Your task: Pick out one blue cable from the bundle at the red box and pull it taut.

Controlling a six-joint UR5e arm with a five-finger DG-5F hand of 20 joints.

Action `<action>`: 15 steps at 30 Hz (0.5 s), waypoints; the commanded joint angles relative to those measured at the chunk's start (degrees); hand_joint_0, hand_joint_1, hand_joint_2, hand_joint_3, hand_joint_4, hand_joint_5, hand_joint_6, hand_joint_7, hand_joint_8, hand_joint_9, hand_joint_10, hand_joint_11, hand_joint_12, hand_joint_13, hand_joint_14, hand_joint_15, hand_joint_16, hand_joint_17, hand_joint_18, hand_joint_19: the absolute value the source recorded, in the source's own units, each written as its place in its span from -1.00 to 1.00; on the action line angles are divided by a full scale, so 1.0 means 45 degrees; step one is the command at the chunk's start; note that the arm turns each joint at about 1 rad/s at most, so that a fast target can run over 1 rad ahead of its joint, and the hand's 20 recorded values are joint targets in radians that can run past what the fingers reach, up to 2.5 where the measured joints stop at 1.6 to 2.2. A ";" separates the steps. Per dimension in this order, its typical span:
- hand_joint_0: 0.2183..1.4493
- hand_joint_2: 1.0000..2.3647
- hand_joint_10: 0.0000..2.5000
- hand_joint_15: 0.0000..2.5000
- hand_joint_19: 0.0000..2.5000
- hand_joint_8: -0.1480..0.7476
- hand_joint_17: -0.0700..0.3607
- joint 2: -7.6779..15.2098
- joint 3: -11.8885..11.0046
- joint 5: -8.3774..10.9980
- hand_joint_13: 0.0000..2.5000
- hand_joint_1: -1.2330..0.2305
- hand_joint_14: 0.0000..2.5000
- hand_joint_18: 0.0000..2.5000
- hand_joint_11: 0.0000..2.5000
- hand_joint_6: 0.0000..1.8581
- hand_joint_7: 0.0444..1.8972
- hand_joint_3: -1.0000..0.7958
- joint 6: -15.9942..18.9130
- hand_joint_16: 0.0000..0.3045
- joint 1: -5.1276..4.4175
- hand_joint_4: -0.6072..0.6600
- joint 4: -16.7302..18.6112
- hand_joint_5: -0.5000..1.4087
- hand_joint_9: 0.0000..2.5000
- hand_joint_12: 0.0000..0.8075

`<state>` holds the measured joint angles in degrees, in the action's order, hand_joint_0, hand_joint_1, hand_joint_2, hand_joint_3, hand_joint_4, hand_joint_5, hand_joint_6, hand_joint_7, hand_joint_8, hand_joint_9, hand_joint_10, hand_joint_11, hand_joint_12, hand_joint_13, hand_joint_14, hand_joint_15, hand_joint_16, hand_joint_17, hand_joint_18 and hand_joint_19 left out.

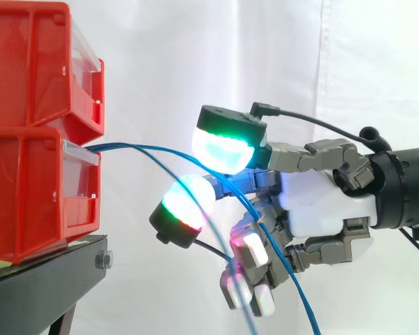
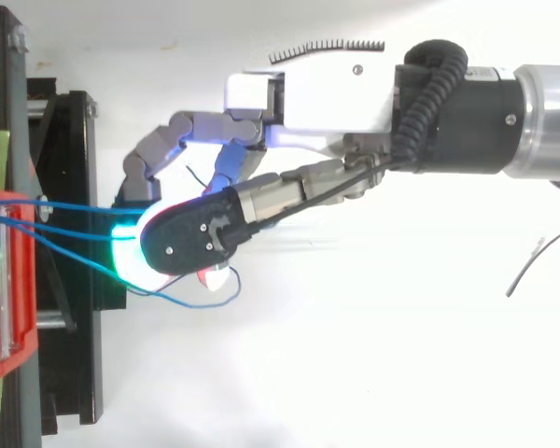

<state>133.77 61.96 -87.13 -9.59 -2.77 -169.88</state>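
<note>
We see blue cables (image 1: 136, 145) run from the red box (image 1: 28, 195) on the black surface (image 1: 42, 286) into the robot hand (image 1: 321, 209), but we cannot tell if it holds one.

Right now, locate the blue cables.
Side view: blue cables leave the red bins at left, cross the hand and droop to the bottom edge.

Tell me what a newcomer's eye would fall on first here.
The robot hand, glowing green and white, dominates the middle of the side view, coming in from the right. Thin blue cables run from the stacked red bins at the left edge to it and droop past its palm. The bins sit on a black stand.
</note>
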 commanded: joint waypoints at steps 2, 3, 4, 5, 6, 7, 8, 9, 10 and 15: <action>-0.43 -0.97 -0.98 -0.62 -0.37 -0.05 -0.10 0.0000 0.0000 0.0260 -0.25 0.09 -0.99 -0.39 -0.53 -0.17 -0.10 -0.19 -0.0017 -0.64 0.0048 -0.09 -0.0002 -0.63 -0.10 -0.07; -0.43 -0.97 -0.98 -0.62 -0.38 -0.05 -0.10 0.0000 0.0000 0.0279 -0.25 0.07 -0.98 -0.39 -0.54 -0.17 -0.09 -0.18 -0.0017 -0.64 0.0048 -0.08 -0.0002 -0.63 -0.11 -0.07; -0.43 -0.97 -0.98 -0.62 -0.38 -0.05 -0.10 0.0000 0.0000 0.0279 -0.25 0.07 -0.99 -0.39 -0.54 -0.17 -0.09 -0.17 -0.0017 -0.64 0.0048 -0.08 -0.0002 -0.63 -0.11 -0.07; -0.44 -0.97 -0.98 -0.62 -0.38 -0.04 -0.09 0.0000 0.0000 0.0279 -0.25 0.05 -0.99 -0.39 -0.54 -0.16 -0.08 -0.16 -0.0017 -0.64 0.0048 -0.08 -0.0002 -0.63 -0.12 -0.07; -0.44 -0.97 -0.98 -0.62 -0.38 -0.04 -0.09 0.0000 0.0000 0.0279 -0.25 0.04 -0.99 -0.39 -0.54 -0.16 -0.08 -0.15 -0.0037 -0.64 0.0048 -0.07 -0.0002 -0.63 -0.12 -0.06; -0.44 -0.97 -0.98 -0.62 -0.38 -0.04 -0.09 0.0000 0.0000 0.0279 -0.25 0.03 -0.98 -0.39 -0.53 -0.15 -0.09 -0.14 -0.0076 -0.63 0.0048 -0.06 0.0017 -0.64 -0.12 -0.06; -0.44 -0.97 -0.98 -0.62 -0.38 -0.03 -0.09 0.0000 0.0000 0.0279 -0.25 0.01 -0.98 -0.39 -0.54 -0.14 -0.10 -0.14 -0.0076 -0.63 0.0048 -0.05 0.0037 -0.64 -0.13 -0.06; -0.44 -0.97 -0.98 -0.63 -0.38 -0.03 -0.09 0.0000 0.0000 0.0279 -0.25 0.00 -0.98 -0.39 -0.53 -0.12 -0.13 -0.13 -0.0095 -0.63 0.0048 -0.03 0.0037 -0.65 -0.13 -0.06; -0.44 -0.97 -0.98 -0.62 -0.38 -0.03 -0.09 -0.0039 0.0000 0.0279 -0.26 0.00 -0.99 -0.39 -0.54 -0.11 -0.15 -0.13 -0.0193 -0.63 0.0048 -0.02 0.0037 -0.65 -0.14 -0.06; -0.45 -0.97 -0.98 -0.62 -0.39 -0.03 -0.08 -0.0039 0.0000 0.0279 -0.26 -0.03 -0.99 -0.39 -0.52 -0.08 -0.16 -0.13 -0.0232 -0.63 0.0009 0.02 0.0037 -0.66 -0.14 -0.05</action>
<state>133.60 61.96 -85.87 -10.50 -2.63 -169.73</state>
